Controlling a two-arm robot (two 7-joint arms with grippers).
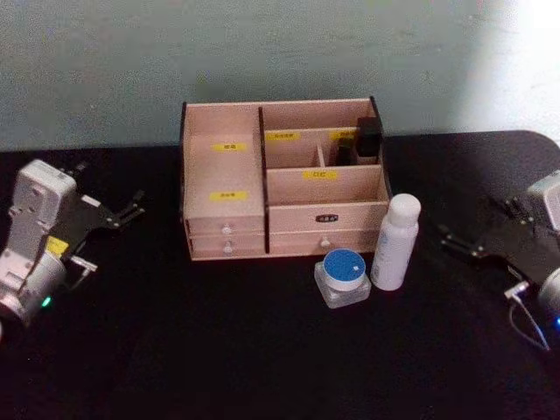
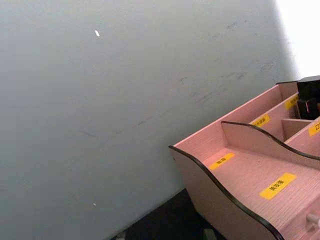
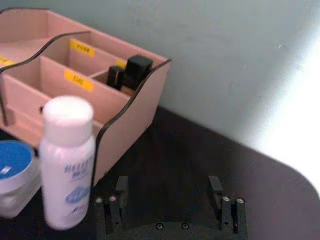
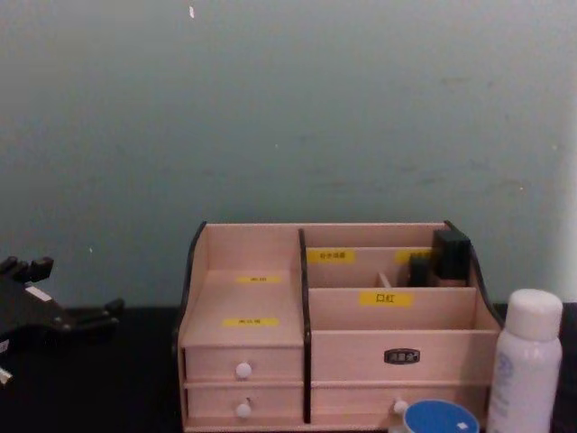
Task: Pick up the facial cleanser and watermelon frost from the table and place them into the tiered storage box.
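Opening position, no item yet lifted. The wooden box (image 1: 226, 226) stands at the back centre of the black table (image 1: 219, 350). The white bottle (image 1: 395, 241), taken to be the facial cleanser, is set upright at the box's front right corner. Its long axis is vertical, so a sideways approach around its body is indicated. The blue-lidded jar (image 1: 342, 276), taken to be the watermelon frost, is placed low and flat just beside the bottle, on its left, before the lower right drawer. Both items lie to the left of the right claw (image 1: 477, 226), near it, and well apart from the left claw (image 1: 131, 206) across the box. The right arm is therefore judged the nearer. The right claw is seen released, its fingers (image 3: 120, 197) spread and empty. The left claw is released as well.
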